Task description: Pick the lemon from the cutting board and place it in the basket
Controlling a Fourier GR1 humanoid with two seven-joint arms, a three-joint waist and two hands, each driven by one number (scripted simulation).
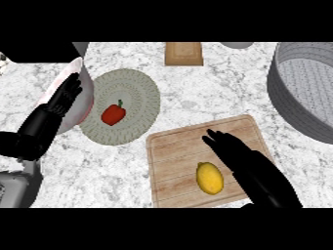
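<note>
The white-and-grey marbled surface [197,88] fills the frame. The round grey basket [291,105], the target, sits at the upper right, deep-walled and wide-mouthed. The pale wooden cutting board [176,156] lies at lower centre, close to the basket. Left of the board is a round grey-green woven plate [136,88].

The robot's right hand [241,161] reaches in from the lower right over the board, with fingers straight and nothing in them, just beside the fruit on its right. The left hand [53,110] rests at the left of the frame, fingers up and relaxed, also holding nothing.

The oval yellow lemon [210,177] lies on the lower part of the board, its long axis running roughly up and down the frame. It is probably light for its size and stiff enough to bear a squeeze, but its smooth, rounded skin could let it roll or slide away from a glancing touch. The best hold is likely across its narrow middle, thumb on one flank and fingers on the other, rather than at the tapered ends.

A small red bell pepper [113,114] sits on the plate and is no part of the job.
</note>
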